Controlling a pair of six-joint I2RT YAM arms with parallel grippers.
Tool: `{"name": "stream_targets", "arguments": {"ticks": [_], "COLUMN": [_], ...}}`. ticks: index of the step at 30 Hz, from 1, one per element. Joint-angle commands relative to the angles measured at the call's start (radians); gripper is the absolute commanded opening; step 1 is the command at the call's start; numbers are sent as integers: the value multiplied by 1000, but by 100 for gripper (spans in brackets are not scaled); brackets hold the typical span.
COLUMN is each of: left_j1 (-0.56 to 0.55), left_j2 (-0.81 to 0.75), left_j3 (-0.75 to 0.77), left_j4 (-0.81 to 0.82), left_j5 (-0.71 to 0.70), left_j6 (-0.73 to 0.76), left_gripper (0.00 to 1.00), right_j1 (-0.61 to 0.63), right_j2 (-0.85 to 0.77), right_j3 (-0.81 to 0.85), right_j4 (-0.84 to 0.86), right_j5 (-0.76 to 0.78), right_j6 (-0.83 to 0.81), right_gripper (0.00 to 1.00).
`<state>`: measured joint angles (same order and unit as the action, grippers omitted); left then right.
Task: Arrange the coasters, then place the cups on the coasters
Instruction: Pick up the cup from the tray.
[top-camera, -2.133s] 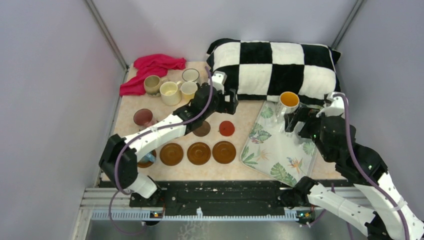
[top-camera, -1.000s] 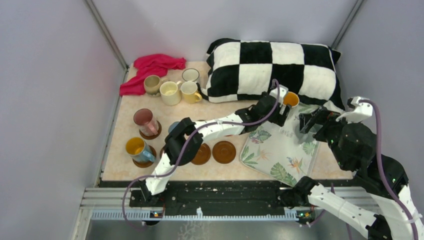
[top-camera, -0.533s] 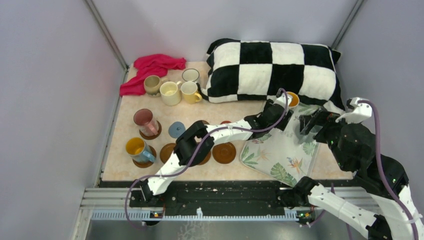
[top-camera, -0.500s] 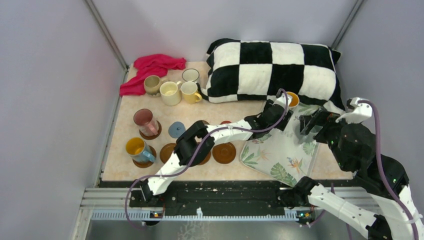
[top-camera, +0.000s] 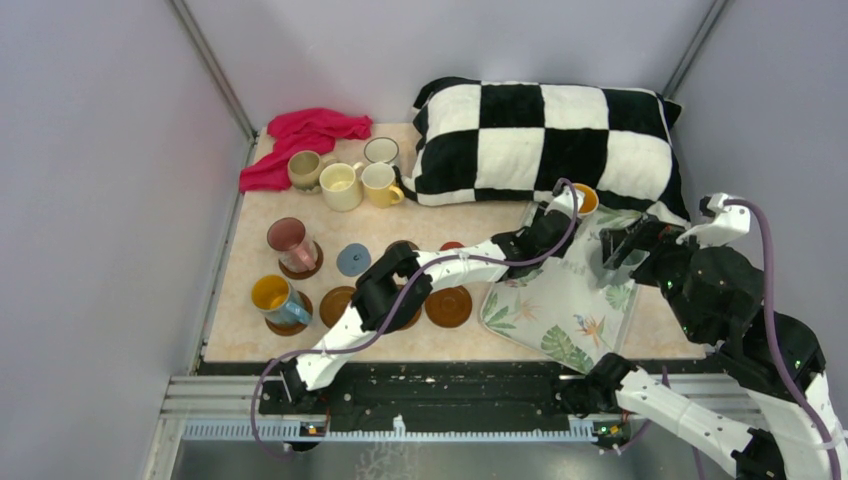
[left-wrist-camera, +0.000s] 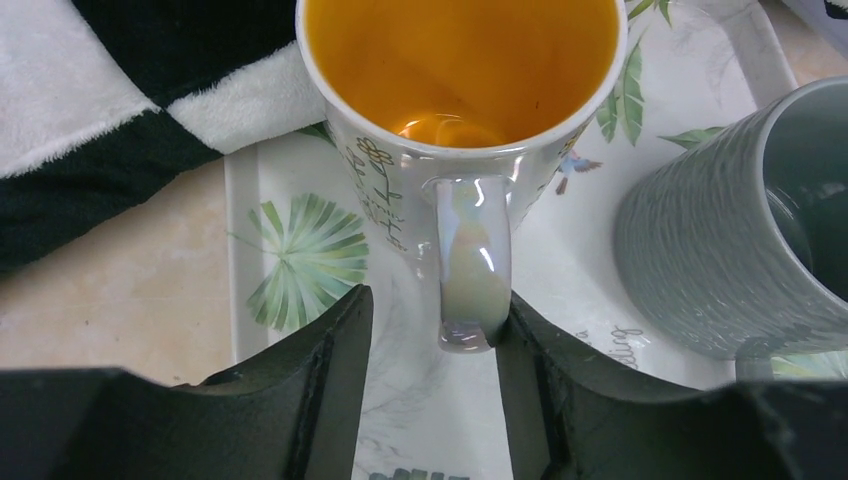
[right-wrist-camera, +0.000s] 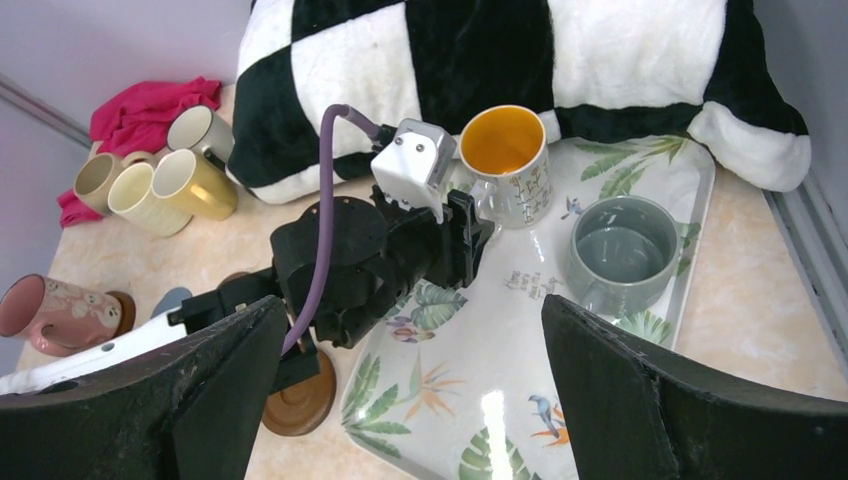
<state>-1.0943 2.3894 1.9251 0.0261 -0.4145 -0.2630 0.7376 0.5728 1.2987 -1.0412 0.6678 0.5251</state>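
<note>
Along the near edge of the counter (top-camera: 480, 218) lies a row of brown coasters, one (top-camera: 447, 305) in plain view and the others partly under the left arm. At the left end of the row a blue cup (top-camera: 275, 297) with a yellow inside stands on one of them. Just behind it a pink tumbler (top-camera: 289, 240) stands on another, with a blue-grey coaster (top-camera: 352, 259) bare beside it and a red coaster (top-camera: 452, 245) half hidden by the arm. To the right lies the leaf-print tray (top-camera: 560, 300). The right gripper (top-camera: 622, 243) hangs above it with its fingers spread wide and nothing between them, and a grey cup (right-wrist-camera: 618, 250) stands on the tray below. At the tray's far left corner stands the orange-lined cup (left-wrist-camera: 460, 60), upright with its mouth up and its long axis vertical. Its handle (left-wrist-camera: 473, 265) points back toward the left gripper (left-wrist-camera: 432, 305). The fingers of that gripper straddle the handle. One finger sits against the side of the handle nearer the grey cup, and the other stands a little apart, so the fingers are not yet pressed on it. Behind the tray lies the checkered pillow (top-camera: 540, 135). At the far left are four more cups, tan (top-camera: 303, 168), cream (top-camera: 340, 185), yellow (top-camera: 378, 183) and white (top-camera: 381, 150), next to a red cloth (top-camera: 305, 135).
</note>
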Motion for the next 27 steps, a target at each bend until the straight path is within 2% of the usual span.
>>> {"name": "stream_targets", "arguments": {"ticks": [1,6,19,27], "left_j1": [-1,-1,-1,-3], "left_j2": [11,4,-19,-94], "left_j3": [31,23,-2,-107], "left_j4": [47,53,63,142], "left_j5": [-37,-46,-35,-4], "left_j6": [2,10,26,43], "left_gripper": [52,43,0,0], "right_j1": [4,4,4,4], "right_j2": [11,12,15,22], "right_j3": [33,27,7,-6], "right_j4": [6,11,41,61], "right_j5": [-17,-24,-27,-40], "right_j6": [6,6,-6,-8], "right_gripper": [99,99,99,99]}}
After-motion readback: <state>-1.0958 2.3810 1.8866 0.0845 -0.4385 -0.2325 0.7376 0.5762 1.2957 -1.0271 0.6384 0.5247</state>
